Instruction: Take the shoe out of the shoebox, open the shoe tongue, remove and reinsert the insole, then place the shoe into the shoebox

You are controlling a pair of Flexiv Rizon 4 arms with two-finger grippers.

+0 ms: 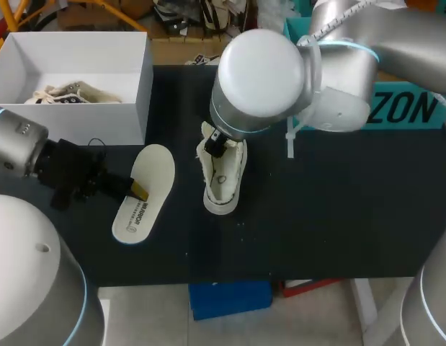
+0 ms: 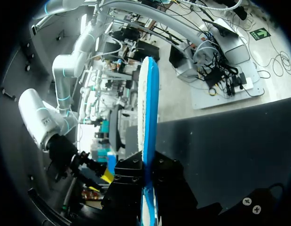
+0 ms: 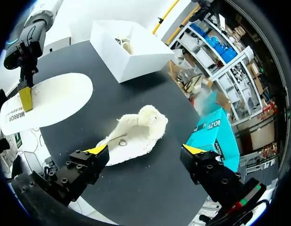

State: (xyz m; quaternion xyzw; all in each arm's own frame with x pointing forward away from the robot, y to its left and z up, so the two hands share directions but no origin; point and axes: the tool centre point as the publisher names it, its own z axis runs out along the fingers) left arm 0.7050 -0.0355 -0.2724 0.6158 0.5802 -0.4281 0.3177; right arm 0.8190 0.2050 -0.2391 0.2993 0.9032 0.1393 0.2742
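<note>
Head view, insole: the white insole [image 1: 154, 171] is pinched at one edge by the left gripper [image 1: 138, 190], just beside the white shoebox [image 1: 140, 86].
Head view, shoe: a cream canvas shoe [image 1: 224, 180] lies on the black table [image 1: 338, 216], under the right arm [image 1: 266, 79].
Left wrist view, grip: the fingers clamp the insole [image 2: 149, 108], seen edge-on.
Right wrist view, right gripper [image 3: 146, 150]: its fingers are spread wide and hold nothing, over the shoe [image 3: 136, 134].

Table [image 1: 338, 216] right of the shoe [image 1: 224, 189] offers passage; insole [image 1: 154, 169] and shoebox [image 1: 86, 126] block its left.
</note>
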